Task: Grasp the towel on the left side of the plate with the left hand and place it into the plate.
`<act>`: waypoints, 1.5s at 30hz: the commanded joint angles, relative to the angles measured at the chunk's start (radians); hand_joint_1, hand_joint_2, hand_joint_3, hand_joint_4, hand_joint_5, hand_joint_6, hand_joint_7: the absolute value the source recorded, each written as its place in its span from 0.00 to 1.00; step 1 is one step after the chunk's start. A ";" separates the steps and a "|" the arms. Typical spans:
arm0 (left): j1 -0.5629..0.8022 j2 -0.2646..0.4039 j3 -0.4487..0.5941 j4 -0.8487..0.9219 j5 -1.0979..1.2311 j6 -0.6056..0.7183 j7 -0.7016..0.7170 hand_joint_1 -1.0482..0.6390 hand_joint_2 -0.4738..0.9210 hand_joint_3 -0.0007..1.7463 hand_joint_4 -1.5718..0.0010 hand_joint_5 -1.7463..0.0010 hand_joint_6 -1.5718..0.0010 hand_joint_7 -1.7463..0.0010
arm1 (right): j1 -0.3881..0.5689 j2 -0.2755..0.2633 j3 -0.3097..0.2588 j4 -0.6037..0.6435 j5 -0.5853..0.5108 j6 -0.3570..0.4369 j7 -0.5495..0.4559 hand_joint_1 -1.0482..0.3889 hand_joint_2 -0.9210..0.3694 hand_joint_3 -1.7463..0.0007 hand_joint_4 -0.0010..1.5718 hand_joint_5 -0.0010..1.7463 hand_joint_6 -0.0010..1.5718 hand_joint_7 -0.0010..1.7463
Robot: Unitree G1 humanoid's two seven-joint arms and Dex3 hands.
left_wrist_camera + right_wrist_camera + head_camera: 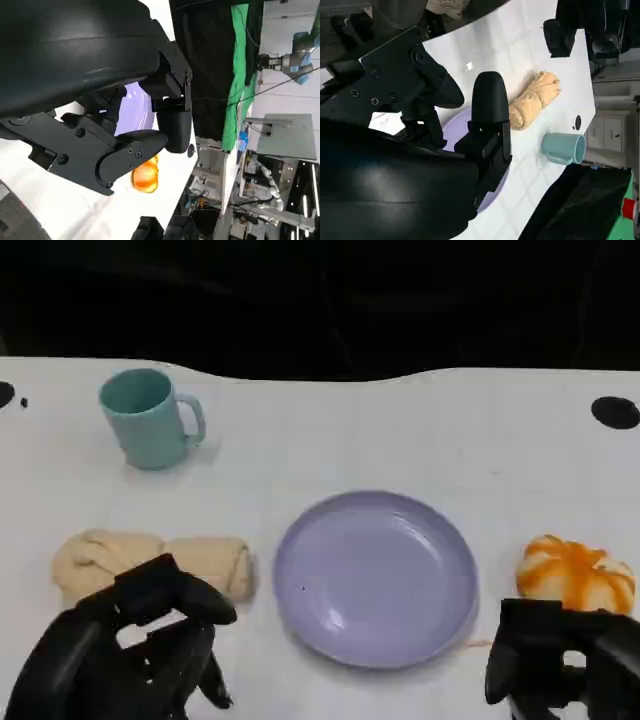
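A teal mug (150,418) stood at the far left of the white surface (400,430), well apart from the rest. An orange-and-white pumpkin (575,575) sat to the right of the lavender plate (375,575), just beyond the right hand (560,660), which held nothing, its fingers loosely apart. The beige towel (150,562), rolled up, lay on the surface just left of the plate, with nothing between the two. The left hand (130,650) hovered at the towel's near edge, fingers nearly closed and holding nothing; its upper fingers (175,590) overlapped the towel in the head view, though contact could not be told.
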 commanded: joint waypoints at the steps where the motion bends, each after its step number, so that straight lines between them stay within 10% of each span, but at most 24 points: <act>1: -0.001 0.013 0.008 0.004 0.003 -0.004 -0.006 0.44 0.79 0.51 0.50 0.08 0.51 0.24 | -0.005 -0.007 -0.001 0.002 0.002 -0.008 0.002 0.70 0.33 0.26 0.47 1.00 0.40 0.89; 24: 0.002 0.022 0.017 -0.010 0.012 0.000 0.008 0.45 0.78 0.53 0.48 0.09 0.51 0.25 | -0.004 -0.009 0.012 0.003 -0.014 -0.029 0.006 0.69 0.34 0.25 0.48 1.00 0.40 0.89; 29: -0.003 -0.017 0.024 -0.030 0.014 0.019 0.073 0.45 0.76 0.56 0.53 0.21 0.46 0.51 | -0.005 -0.012 0.015 -0.008 -0.014 -0.013 0.002 0.68 0.34 0.25 0.47 1.00 0.40 0.88; 36: -0.050 0.016 0.030 -0.050 0.101 0.026 0.115 0.42 0.99 0.19 0.63 0.38 0.54 0.78 | -0.008 -0.007 0.019 -0.023 -0.006 0.014 -0.007 0.70 0.33 0.26 0.47 1.00 0.40 0.88; 41: -0.098 0.103 0.035 -0.070 0.250 0.049 0.120 0.35 1.00 0.15 0.68 0.58 0.61 0.94 | -0.007 -0.004 0.025 -0.028 -0.011 0.014 -0.015 0.71 0.33 0.26 0.47 1.00 0.40 0.88; 45: -0.193 0.300 -0.001 -0.052 0.506 0.064 0.076 0.29 1.00 0.10 0.78 0.75 0.74 0.99 | -0.006 -0.008 0.026 -0.032 -0.008 0.011 -0.012 0.70 0.33 0.26 0.46 1.00 0.40 0.88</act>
